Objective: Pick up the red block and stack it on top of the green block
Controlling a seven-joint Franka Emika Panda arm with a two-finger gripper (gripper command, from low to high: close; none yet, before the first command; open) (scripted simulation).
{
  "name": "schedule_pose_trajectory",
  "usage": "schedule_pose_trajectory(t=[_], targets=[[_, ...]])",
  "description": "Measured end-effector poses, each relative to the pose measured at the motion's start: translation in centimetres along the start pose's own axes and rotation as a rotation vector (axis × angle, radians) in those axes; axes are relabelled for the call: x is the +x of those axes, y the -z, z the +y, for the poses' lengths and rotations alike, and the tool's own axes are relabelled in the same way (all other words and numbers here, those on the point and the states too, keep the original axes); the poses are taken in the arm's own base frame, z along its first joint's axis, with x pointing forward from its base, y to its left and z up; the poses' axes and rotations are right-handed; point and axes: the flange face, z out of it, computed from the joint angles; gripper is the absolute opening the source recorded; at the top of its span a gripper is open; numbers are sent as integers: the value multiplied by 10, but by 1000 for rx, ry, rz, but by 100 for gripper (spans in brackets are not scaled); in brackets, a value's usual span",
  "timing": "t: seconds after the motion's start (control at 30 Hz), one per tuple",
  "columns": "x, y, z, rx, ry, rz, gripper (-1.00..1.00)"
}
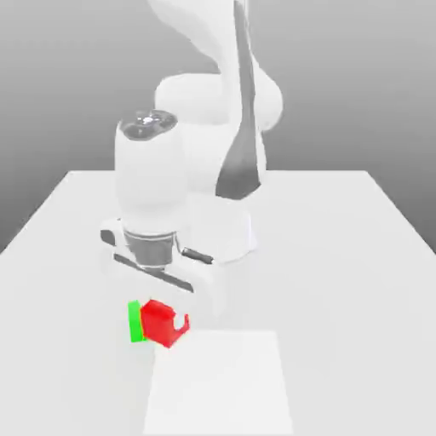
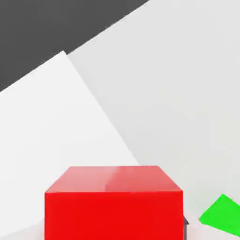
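In the exterior view we see one arm [image 1: 200, 128] bent low over a white table [image 1: 341, 255], its gripper [image 1: 167, 317] hanging toward the near edge. We count one red block [image 1: 158, 320] and one green block [image 1: 134, 321]. The red block sits between the fingers, which are clamped on it; a pale fingertip [image 1: 180, 321] shows against its face on the exterior view's right. The green block is mostly hidden: we make out just a narrow strip of it, just beside the red block on the exterior view's left, and we cannot tell whether the two touch. Whether the red block rests on the table or is lifted off it we cannot tell either. A brighter white panel [image 1: 221, 383] lies on the table by the near edge, cut off by the frame. Toward the far edge and the exterior view's right the table lies open.

In the hand view the red block [image 2: 112, 206] looms close, cut off at the frame edge. One corner of the green block [image 2: 221, 214] shows beside it. Beyond lie the brighter panel [image 2: 51, 136], the table [image 2: 183, 93] and its edge against a dark background [image 2: 47, 28].
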Motion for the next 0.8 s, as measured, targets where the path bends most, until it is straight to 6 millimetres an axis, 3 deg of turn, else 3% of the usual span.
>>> schedule_pose_trajectory(t=[0.2, 0.43, 0.47, 0.67, 0.8], targets=[[29, 12, 61, 0, -385, 7, -100], [33, -37, 66, -1, -422, 10, -100], [32, -45, 67, -1, -421, 8, 100], [32, -49, 67, -1, -421, 8, 100], [33, -29, 66, -2, -422, 10, 100]])
